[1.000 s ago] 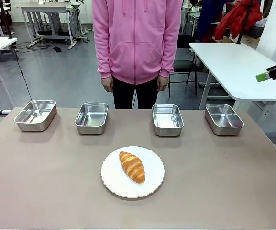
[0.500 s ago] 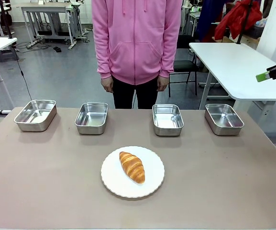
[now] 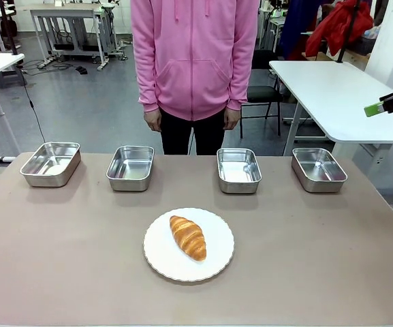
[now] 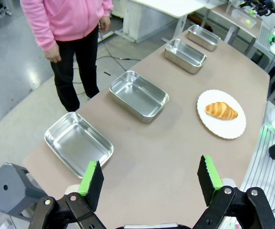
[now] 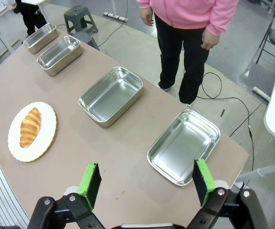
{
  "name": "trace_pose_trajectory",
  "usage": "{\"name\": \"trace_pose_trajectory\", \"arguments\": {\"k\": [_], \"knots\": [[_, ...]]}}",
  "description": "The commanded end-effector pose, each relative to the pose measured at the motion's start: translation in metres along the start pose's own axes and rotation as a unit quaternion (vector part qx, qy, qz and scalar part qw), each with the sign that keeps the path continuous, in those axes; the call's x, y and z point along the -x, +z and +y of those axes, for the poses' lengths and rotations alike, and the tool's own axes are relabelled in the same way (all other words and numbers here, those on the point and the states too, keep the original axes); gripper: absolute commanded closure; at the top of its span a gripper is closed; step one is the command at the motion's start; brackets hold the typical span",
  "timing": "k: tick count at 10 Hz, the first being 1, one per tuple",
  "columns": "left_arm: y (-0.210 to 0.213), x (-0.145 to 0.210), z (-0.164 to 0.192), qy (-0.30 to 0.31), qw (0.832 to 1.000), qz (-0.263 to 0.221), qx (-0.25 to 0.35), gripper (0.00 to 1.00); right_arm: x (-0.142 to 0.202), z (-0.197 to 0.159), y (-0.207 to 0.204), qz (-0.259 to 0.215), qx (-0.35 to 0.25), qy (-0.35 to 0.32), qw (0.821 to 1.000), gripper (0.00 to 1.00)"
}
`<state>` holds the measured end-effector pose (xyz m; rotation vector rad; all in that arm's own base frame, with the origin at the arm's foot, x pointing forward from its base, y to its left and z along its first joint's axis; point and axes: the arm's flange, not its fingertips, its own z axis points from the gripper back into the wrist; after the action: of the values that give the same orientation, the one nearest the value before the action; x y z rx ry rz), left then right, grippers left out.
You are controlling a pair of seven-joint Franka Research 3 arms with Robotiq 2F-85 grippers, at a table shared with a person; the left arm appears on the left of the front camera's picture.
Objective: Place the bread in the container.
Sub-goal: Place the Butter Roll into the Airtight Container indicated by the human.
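- The left tool [image 4: 149, 175] hangs high over the left end of the table [image 4: 166, 157], tipped down towards it. Its jaws are spread wide and hold nothing.
- The right tool [image 5: 146, 181] is poised the same way above the right end, jaws wide apart and empty. In the front view, one green pad juts in at the right edge, well above the table.
- The bread [image 3: 188, 236] lies slantwise on a white plate [image 3: 218, 261] at the table's near middle, well apart from both tools.
- The task looks to be at its start, with the pick-up not yet begun. The next move calls for one arm to come down over the plate and span the bread's narrow width, closing gently.
- Beyond the plate stand four empty steel pans in a row: leftmost pan [image 3: 34, 178], second pan [image 3: 129, 184], third pan [image 3: 239, 187] and rightmost pan [image 3: 319, 185]. I cannot tell which one is meant to take the bread.
- A person [image 3: 195, 61] stands at the far edge, hands down.
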<state>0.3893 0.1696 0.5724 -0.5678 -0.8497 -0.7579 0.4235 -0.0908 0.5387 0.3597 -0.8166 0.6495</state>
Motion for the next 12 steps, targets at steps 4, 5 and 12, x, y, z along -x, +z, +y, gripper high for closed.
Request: {"name": "trace_pose_trajectory", "arguments": {"k": [4,5,12], "knots": [[0.0022,-0.001,0.0011,-0.004,1.0,-0.001,-0.001,0.0,-0.0011,-0.0005,-0.0008,-0.008,-0.005,0.004,1.0,0.0],[0.0022,-0.001,0.0011,-0.004,1.0,-0.001,-0.001,0.0,-0.0011,-0.0005,-0.0008,-0.008,-0.005,0.004,1.0,0.0],[0.0022,-0.001,0.0011,-0.004,1.0,-0.001,-0.001,0.0,-0.0011,-0.0005,-0.0008,-0.008,-0.005,0.004,1.0,0.0]]}}
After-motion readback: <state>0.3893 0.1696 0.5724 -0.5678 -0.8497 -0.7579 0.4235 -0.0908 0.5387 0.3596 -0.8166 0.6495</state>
